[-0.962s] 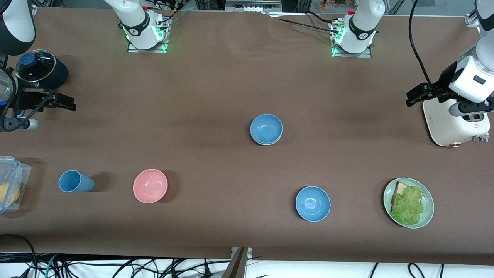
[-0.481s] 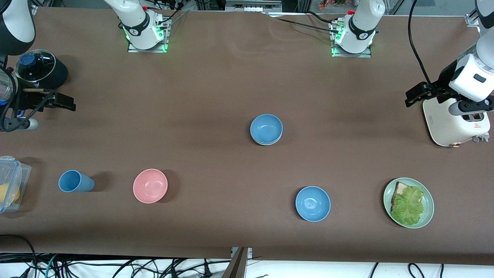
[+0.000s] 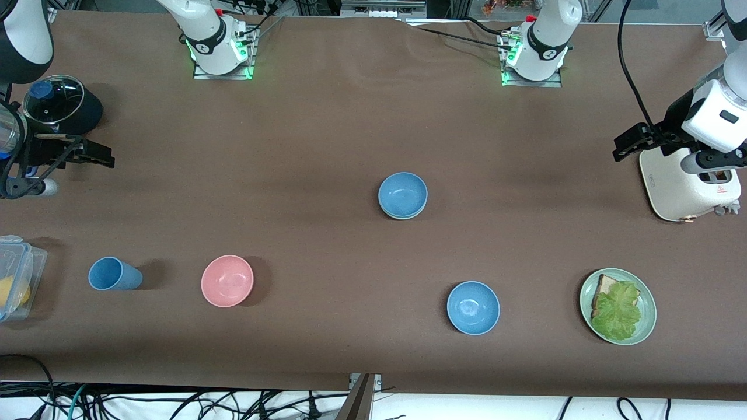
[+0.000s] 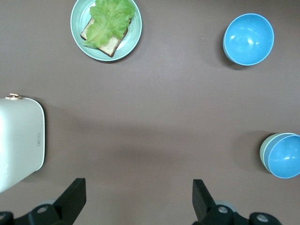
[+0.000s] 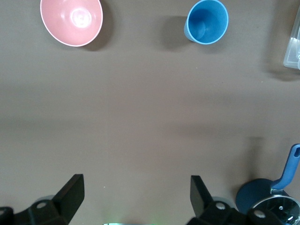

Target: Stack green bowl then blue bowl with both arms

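Your blue bowl (image 3: 402, 193) sits nested in the green bowl (image 4: 265, 153); left gripper (image 4: 136, 199) and right gripper (image 5: 136, 194) both spread wide, empty

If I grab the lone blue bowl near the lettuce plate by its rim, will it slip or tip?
The lone blue bowl looks rigid and probably light. Glossy highlights inside it in the left wrist view suggest a smooth surface, so a rim pinch may slip. It sits upright and looks low and wide, so tipping seems unlikely, though a push would probably slide it on the table.
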Controlling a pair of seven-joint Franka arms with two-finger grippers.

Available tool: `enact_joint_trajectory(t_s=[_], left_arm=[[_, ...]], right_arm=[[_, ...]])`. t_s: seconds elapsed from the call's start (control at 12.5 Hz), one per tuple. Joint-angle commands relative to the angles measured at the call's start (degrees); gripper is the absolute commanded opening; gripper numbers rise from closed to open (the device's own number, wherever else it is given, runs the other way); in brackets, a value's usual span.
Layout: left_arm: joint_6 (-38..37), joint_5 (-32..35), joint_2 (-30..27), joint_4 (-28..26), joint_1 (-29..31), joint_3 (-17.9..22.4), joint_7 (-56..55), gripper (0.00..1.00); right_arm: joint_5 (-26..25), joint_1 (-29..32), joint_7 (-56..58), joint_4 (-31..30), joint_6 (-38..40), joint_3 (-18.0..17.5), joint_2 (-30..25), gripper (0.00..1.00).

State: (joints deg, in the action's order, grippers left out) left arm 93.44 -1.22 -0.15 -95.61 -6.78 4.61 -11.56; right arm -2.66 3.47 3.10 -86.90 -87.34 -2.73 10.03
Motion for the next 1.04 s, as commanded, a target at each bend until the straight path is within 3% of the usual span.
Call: enact_joint_trajectory(t_s=[0.0, 0.96], left_arm=[[-1.3, -1.7, 1.2, 2.2, 0.3, 0.3, 1.0, 1.00], [-1.4, -1.8, 1.2, 2.5, 0.0, 0.1, 0.8, 1.00]], right_arm=[[0.7, 0.0, -0.5, -0.3, -0.4, 0.1, -0.5, 1.00], [0.7, 0.0, -0.2, 1.9, 0.2, 0.2, 0.7, 1.00]])
